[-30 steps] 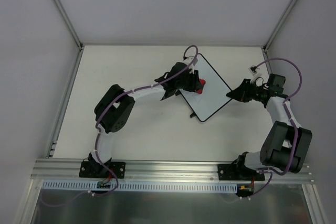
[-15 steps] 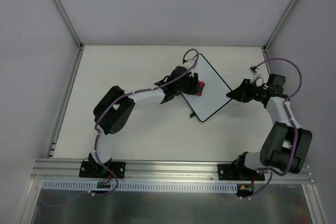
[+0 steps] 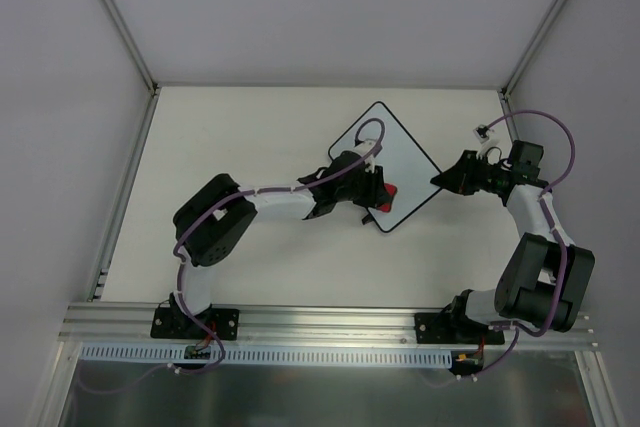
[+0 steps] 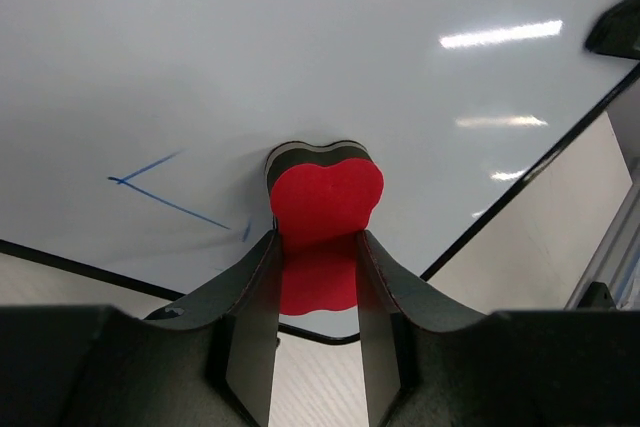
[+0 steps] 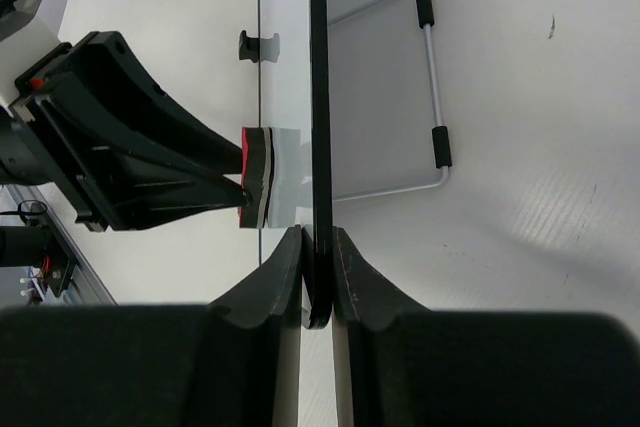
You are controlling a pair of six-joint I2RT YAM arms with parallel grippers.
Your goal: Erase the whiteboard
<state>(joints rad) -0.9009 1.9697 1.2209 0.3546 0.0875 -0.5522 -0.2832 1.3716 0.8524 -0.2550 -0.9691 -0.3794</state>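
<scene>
The whiteboard (image 3: 395, 152) lies turned like a diamond at the table's middle right. My left gripper (image 3: 382, 194) is shut on the red eraser (image 3: 388, 197) and presses it on the board near the board's near edge. In the left wrist view the eraser (image 4: 325, 209) sits between my fingers (image 4: 250, 332) on the whiteboard (image 4: 300, 47), with a blue marker line (image 4: 165, 199) to its left. My right gripper (image 3: 445, 179) is shut on the board's right corner. In the right wrist view the whiteboard (image 5: 318, 97) shows edge-on between the fingers (image 5: 278, 282), with the eraser (image 5: 254, 179) on its left face.
The board's wire stand with two black feet (image 5: 432, 77) shows behind it in the right wrist view. Grey enclosure walls and metal posts (image 3: 115, 17) bound the table. An aluminium rail (image 3: 320, 322) runs along the near edge by the arm bases.
My left gripper has slid the eraser down the board toward its near edge, uncovering the board's far part. The right gripper has kept its hold.
</scene>
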